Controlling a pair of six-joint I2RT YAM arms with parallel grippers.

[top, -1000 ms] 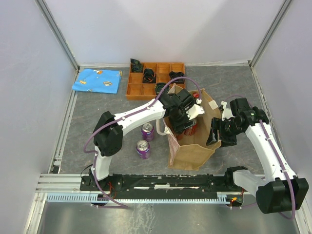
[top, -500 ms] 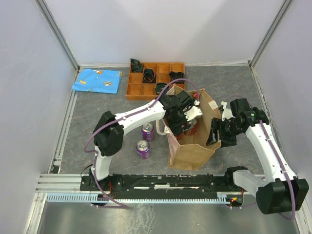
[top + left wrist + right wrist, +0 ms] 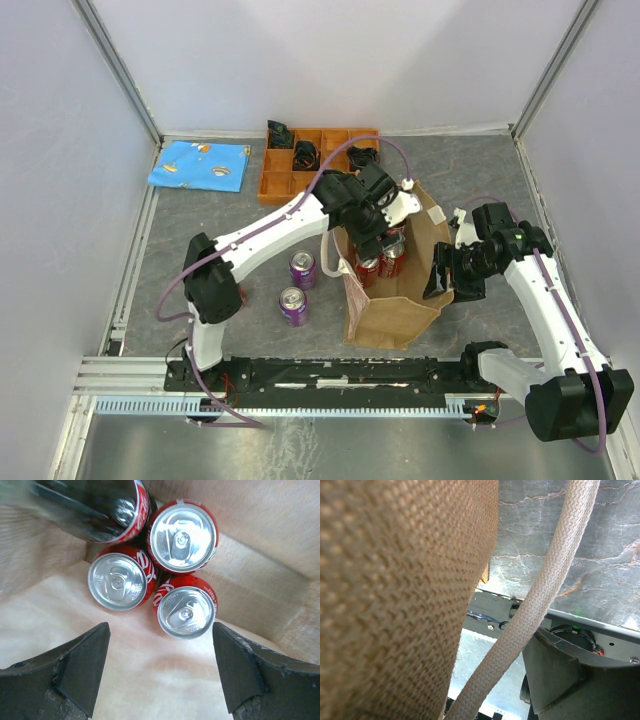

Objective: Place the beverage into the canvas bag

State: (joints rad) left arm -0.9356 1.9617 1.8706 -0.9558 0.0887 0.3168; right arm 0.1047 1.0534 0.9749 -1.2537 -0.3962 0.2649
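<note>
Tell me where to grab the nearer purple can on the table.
Probably its round side wall below the rim, coming down from above and squeezing left to right: the nearer purple can stands upright, the other purple can close behind it.

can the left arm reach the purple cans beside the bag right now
Probably yes. The left gripper hangs open and empty over the red cans in the canvas bag; the purple cans stand upright left of the bag, nothing covering them. It must rise clear of the bag first.
</note>
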